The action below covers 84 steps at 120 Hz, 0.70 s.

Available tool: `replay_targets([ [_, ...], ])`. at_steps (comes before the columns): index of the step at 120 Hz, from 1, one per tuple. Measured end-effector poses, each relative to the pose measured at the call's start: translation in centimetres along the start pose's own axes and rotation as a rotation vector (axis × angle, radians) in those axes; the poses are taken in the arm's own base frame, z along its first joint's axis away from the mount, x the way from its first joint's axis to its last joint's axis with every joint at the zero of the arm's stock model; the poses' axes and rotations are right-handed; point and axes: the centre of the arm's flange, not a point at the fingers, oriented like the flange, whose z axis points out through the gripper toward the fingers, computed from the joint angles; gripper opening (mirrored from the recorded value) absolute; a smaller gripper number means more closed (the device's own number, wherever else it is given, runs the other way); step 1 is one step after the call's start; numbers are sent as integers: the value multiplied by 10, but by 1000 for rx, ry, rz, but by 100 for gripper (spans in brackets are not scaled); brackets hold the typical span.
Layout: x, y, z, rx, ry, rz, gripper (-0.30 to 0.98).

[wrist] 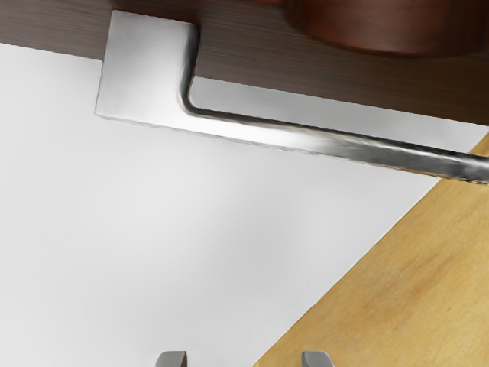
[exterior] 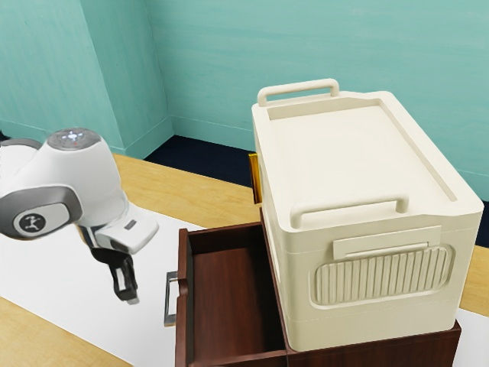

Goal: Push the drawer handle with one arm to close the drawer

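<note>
Worktop (exterior: 183,191) of pale yellow wood, grain showing. Flat white covering (exterior: 46,275) across it, straight-edged, bare wood along both sides; whether cloth or painted band, cannot tell. Dark reddish-brown drawer cabinet (exterior: 382,355) on worktop, white surface visible on either side of it. Its drawer (exterior: 229,298) open toward exterior view's left, metal handle (exterior: 169,306) out above white covering.

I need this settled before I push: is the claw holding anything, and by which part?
Nothing is held. The claw is open, its fingertips apart with nothing between them, and the drawer handle is apart from it.
</note>
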Motion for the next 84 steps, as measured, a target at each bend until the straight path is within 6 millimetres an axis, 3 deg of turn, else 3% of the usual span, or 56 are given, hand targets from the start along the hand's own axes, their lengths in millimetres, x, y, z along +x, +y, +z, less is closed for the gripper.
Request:
replay_targets([
  [10, 4, 15, 1, -18, 7, -3, 8],
  [25, 7, 20, 4, -42, 16, -27, 3],
  [84, 36, 10, 16, -12, 75, -73, -1],
])
